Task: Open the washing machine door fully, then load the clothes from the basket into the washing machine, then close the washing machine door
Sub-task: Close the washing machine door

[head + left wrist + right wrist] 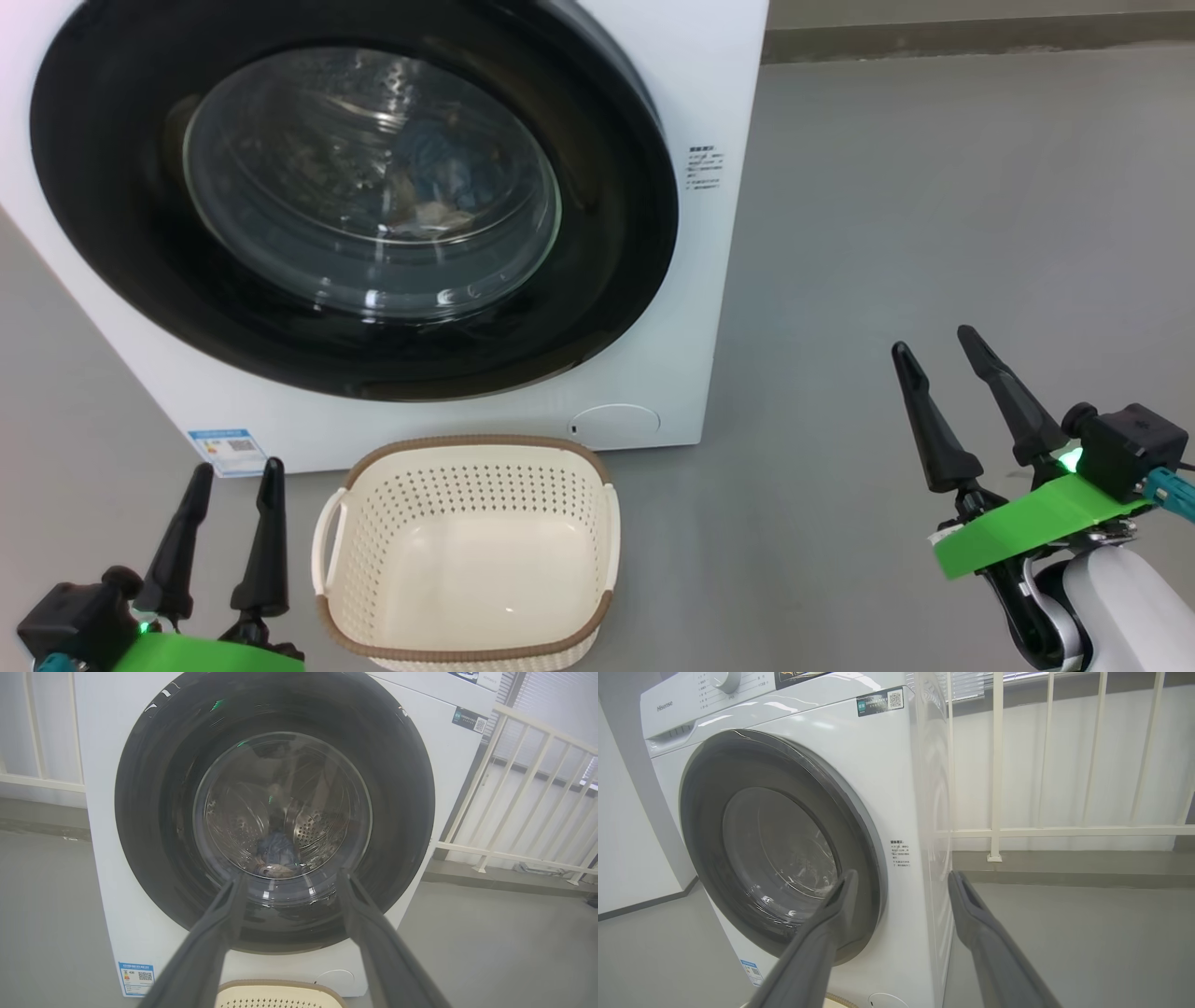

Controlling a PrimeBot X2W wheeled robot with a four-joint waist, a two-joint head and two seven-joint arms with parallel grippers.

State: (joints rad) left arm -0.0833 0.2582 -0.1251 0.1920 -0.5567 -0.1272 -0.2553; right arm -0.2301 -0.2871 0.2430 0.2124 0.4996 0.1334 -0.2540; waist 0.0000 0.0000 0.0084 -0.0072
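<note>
Left fingers [179, 546] apart; basket [467, 485] bottom cropped; clothes [276, 850] dim behind door [140, 280]

- "Hisense", grey brand lettering at the upper left of the control panel [691, 700] of the washing machine [896, 788].
- Dark sticker [880, 703] with a QR code, top right of the front; its print is too small to read.
- Blue label [226, 448] with a QR code, lower front corner; text illegible.
- Block of small print [705, 168], right of the washing machine door [373, 187]; illegible.
</note>
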